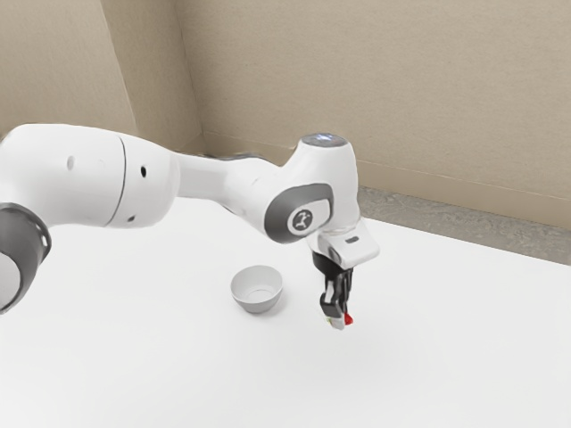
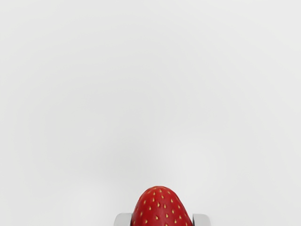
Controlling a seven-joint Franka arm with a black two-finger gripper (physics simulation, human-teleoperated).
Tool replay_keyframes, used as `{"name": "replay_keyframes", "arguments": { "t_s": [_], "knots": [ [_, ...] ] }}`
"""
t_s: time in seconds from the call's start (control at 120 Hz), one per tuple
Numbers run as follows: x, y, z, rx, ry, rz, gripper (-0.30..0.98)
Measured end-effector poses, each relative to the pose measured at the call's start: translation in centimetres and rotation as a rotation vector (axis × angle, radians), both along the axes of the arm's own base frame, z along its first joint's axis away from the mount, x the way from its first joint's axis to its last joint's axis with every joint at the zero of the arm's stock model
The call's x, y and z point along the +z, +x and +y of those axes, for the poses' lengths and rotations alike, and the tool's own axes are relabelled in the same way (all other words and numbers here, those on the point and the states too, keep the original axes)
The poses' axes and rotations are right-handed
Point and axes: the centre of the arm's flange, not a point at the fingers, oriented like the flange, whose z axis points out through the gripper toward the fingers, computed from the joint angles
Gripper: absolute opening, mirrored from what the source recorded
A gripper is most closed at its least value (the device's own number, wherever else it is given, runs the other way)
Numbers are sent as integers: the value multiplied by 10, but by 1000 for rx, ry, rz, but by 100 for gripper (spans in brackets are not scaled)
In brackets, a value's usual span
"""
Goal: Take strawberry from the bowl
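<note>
My black two-finger gripper: closed down to the fruit's width, a finger pad against each side, strawberry gripped. Red strawberry with pale yellow seeds: between the pads, out of the bowl, over the white table; can't tell if it touches the tabletop. Round light-grey bowl: upright on the table, apart from my gripper, toward the exterior view's left.
</note>
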Motion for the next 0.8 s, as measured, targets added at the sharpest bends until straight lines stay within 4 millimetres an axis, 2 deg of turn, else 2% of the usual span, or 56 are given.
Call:
{"name": "replay_keyframes", "arguments": {
  "t_s": [0.033,0.2,0.3,0.4,0.433,0.5,0.6,0.717,0.767,0.8],
  "knots": [
    [-6,1,-1,3,2,7,-5],
    [-18,1,-2,16,-1,36,27],
    [-14,1,-2,20,-5,37,43],
    [1,-3,1,26,-5,27,53],
    [18,-7,5,30,-4,15,55],
    [63,-22,21,51,2,-16,59],
    [162,-52,54,106,49,-103,62],
    [257,-81,114,271,77,-171,65],
    [282,-81,149,371,83,-183,66],
    [291,-82,165,421,89,-181,66]
  ]
}}
